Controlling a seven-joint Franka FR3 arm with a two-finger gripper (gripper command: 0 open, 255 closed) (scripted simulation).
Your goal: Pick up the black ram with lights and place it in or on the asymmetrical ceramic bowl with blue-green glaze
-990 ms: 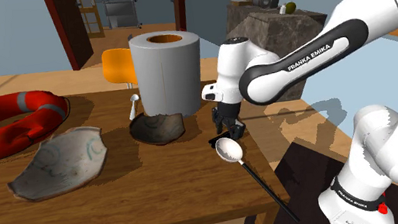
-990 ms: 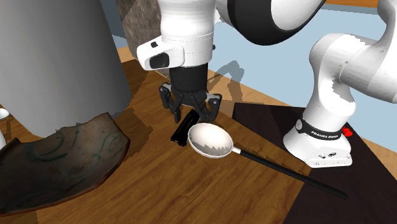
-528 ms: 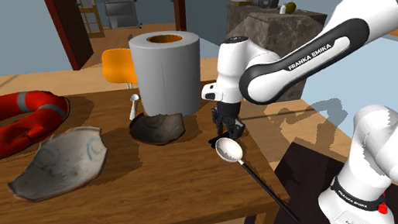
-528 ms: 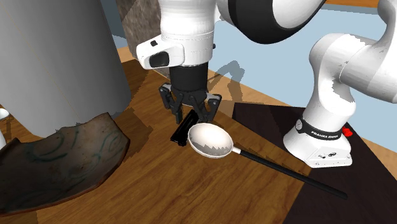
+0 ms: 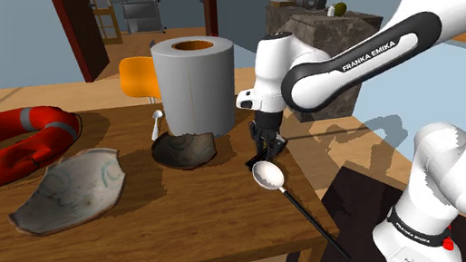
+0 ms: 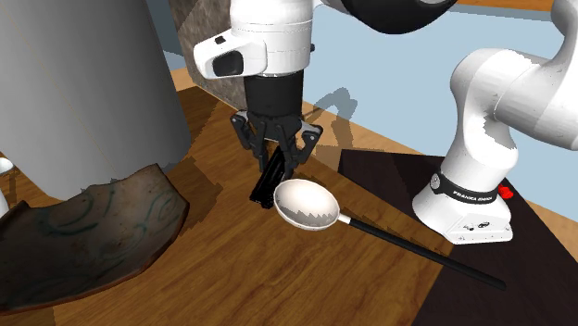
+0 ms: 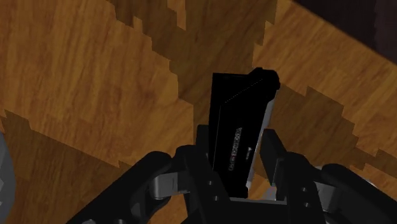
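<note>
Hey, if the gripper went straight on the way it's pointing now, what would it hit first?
Most likely the wooden table top: the gripper points down at it, clasping the black RAM stick, whose lower end would land first. The white ladle lies just beside that line.

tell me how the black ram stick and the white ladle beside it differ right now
The ram is clasped in the gripper and tilted steeply; the ladle lies flat on the table. The ram is a short all-black slab; the ladle has a white bowl and a long thin black handle. The ram is wholly over the table; the ladle's handle juts past its edge. Both sit at the same table corner.
</note>
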